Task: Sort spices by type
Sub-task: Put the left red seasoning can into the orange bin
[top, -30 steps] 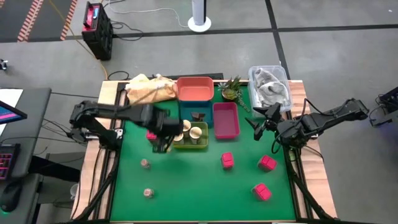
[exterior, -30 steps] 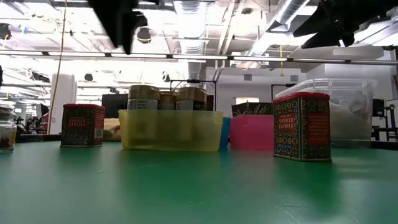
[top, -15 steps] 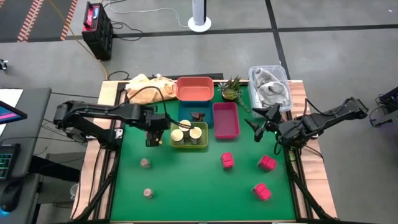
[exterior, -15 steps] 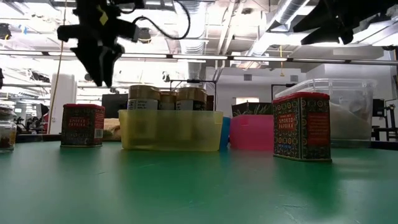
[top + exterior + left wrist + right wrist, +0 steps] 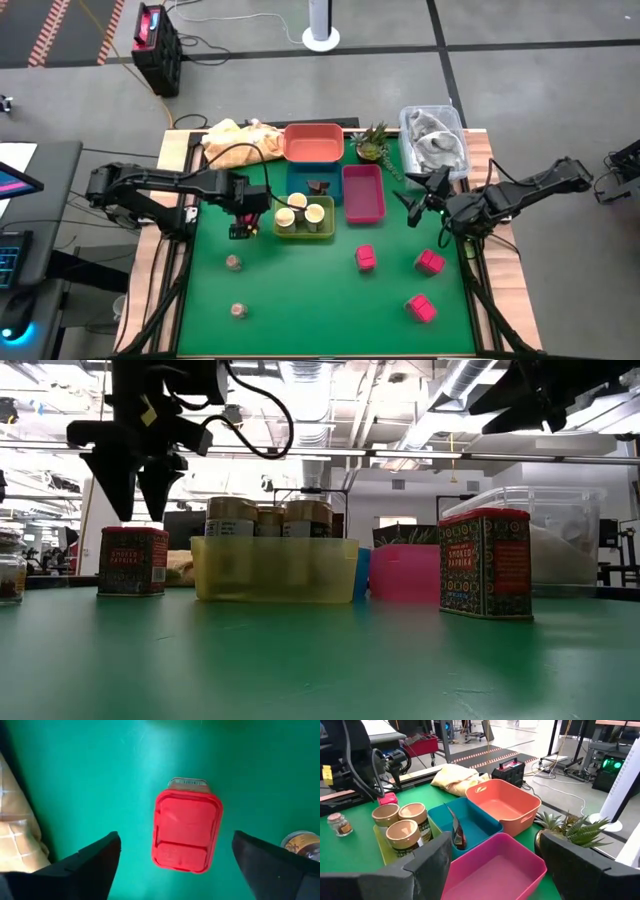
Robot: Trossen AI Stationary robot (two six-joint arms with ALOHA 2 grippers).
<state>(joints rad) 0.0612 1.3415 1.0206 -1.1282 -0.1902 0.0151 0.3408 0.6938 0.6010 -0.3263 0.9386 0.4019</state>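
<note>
Left pincer [image 5: 137,510] has moved off the yellow-green tray [image 5: 325,233] toward the tabletop's [image 5: 300,300] left edge since a second ago, and its jaws have gone from half shut to wide open, empty, hanging over a red paprika tin [image 5: 186,831] that stands on the mat just left of that tray. Right pincer [image 5: 415,205] unchanged: open, empty, by the right edge.

Trays: yellow-green holds three cream-topped jars [image 5: 403,834]; teal tray [image 5: 470,822] holds one dark brown packet [image 5: 457,834]; pink tray [image 5: 492,867] and coral tray [image 5: 502,802] hold nothing. Three more pink tins [image 5: 365,257] and two tiny jars [image 5: 233,263] sit loose on the green mat.
</note>
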